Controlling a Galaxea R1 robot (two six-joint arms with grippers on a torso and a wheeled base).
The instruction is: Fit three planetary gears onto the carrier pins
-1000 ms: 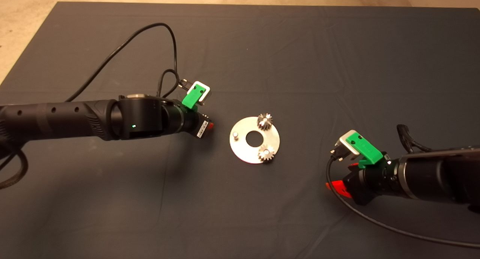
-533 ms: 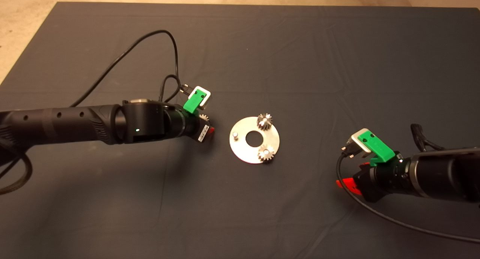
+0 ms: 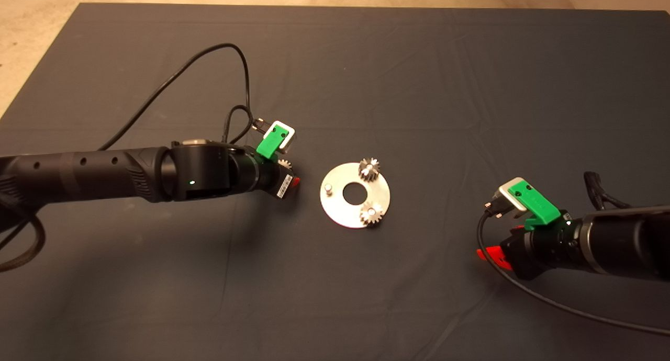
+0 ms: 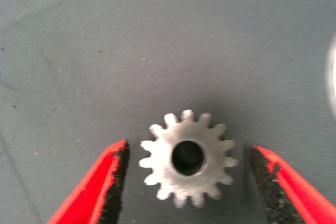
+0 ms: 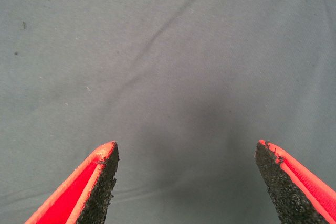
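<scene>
1. Silvery disc (image 3: 355, 195) sits mid-mat (image 3: 366, 63), two planetary gears seated on it: one at the far edge (image 3: 369, 169), one at the near right (image 3: 371, 214).
2. Its left carrier pin (image 3: 328, 188) stands bare.
3. Left gripper (image 4: 186, 174) is down just left of the disc, fingers spread around the third gear (image 4: 187, 157), which lies flat on the mat, not touched by either pad.
4. Right gripper (image 5: 186, 182) hangs half open and empty over bare mat, well right of the disc.
</scene>
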